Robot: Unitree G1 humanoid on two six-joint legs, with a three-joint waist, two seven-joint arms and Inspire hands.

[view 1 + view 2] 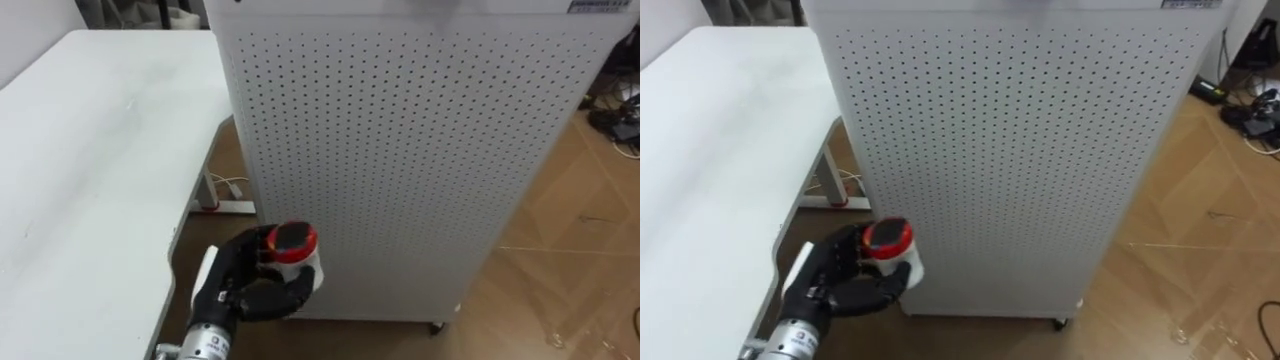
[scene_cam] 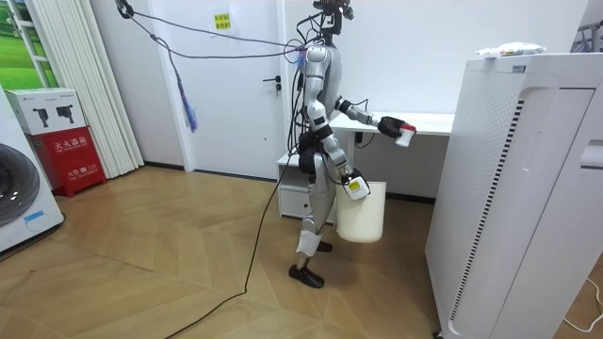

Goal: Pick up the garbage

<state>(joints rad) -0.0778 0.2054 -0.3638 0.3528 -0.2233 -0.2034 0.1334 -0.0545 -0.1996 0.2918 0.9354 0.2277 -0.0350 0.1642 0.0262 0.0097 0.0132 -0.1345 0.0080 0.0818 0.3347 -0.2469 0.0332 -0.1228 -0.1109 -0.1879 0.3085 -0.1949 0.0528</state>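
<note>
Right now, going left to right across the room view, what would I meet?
Washing machine → red box → door → white bucket → red-capped container held in the left hand → tall white cabinet.

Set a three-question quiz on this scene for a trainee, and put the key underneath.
1. True or false: the left hand is curled round a white bottle with a red cap.
2. What stands right in front of the robot? A) a washing machine B) a white perforated cabinet C) a door
3. Fill in: in the room view, the white bin hangs at the robot's ____ hand.
Key: 1 true; 2 B; 3 right hand.
</note>
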